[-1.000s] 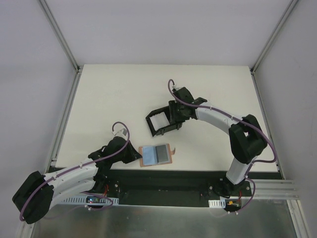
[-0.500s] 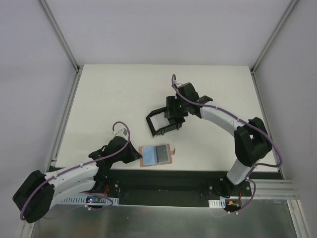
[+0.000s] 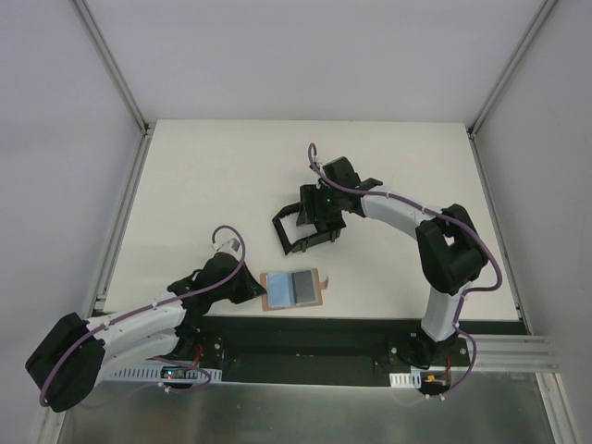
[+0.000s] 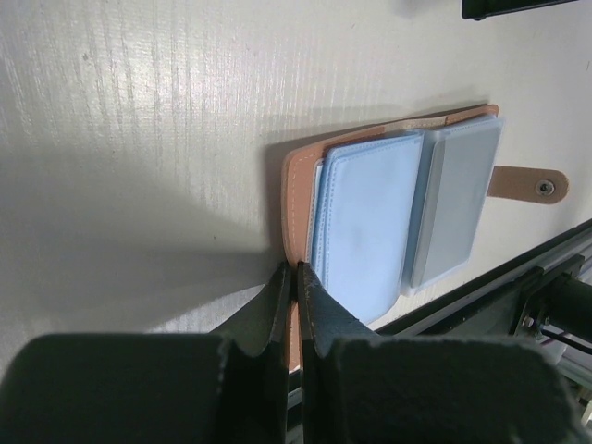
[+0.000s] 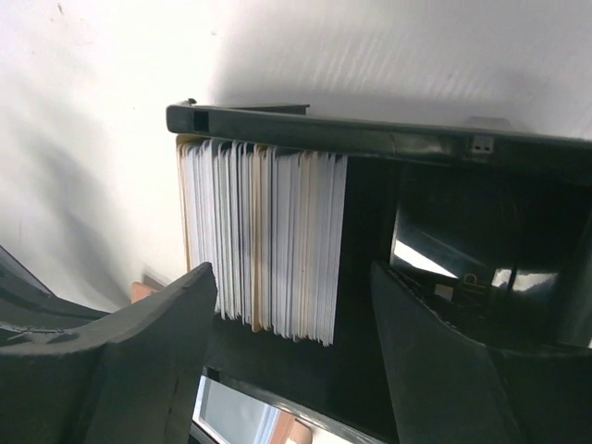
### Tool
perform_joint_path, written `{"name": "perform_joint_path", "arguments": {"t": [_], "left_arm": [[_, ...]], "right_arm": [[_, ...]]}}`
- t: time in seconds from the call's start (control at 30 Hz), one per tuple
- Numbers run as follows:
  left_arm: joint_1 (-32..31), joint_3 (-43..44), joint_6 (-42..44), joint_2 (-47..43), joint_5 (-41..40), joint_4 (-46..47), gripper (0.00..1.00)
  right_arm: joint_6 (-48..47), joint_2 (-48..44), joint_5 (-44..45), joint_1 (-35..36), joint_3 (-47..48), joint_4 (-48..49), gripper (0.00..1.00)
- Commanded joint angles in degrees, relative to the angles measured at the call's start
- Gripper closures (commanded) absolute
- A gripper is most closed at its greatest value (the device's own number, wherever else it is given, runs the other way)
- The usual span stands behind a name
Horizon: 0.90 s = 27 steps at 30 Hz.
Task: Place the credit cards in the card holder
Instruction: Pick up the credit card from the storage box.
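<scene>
The tan card holder [image 3: 316, 287] lies open near the table's front edge. A light blue plastic sleeve and a grey plastic sleeve lie side by side on its inner face, and its snap tab [image 4: 529, 183] sticks out to the right. My left gripper [image 4: 296, 270] is shut on the card holder's left edge [image 4: 296, 185]; in the top view it [image 3: 254, 291] sits at the holder's left side. My right gripper [image 3: 314, 208] is open over the black box [image 3: 301, 242], its fingers [image 5: 176, 305] on either side of a stack of white cards [image 5: 264, 240].
The black box's rim [image 5: 370, 139] runs across the right wrist view, with a shiny black part to the right of the stack. The table's front edge and the dark base rail [image 3: 305, 333] lie just below the card holder.
My right gripper has shifted left over the black box and its wrist has turned. My left gripper stays shut at the card holder's edge.
</scene>
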Motion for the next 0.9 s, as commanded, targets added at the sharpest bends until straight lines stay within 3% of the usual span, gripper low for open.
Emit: {"name": "perform_joint_path", "arguments": {"t": [0.0, 0.53, 0.87], "left_arm": [[0.56, 0.81, 1.23, 1.18, -0.1, -1.85, 1.0], [0.74, 1.25, 1.58, 2.41, 0.52, -1.33, 1.0], [0.74, 1.42, 1.58, 2.41, 0.96, -1.06, 1.0]], "right_arm": [[-0.6, 1.09, -3.5, 0.06, 3.08, 2.68, 0.29], [1.42, 4.62, -7.2, 0.33, 5.28, 1.8, 0.27], [1.95, 2.68, -7.64, 0.42, 5.1, 1.98, 0.46]]}}
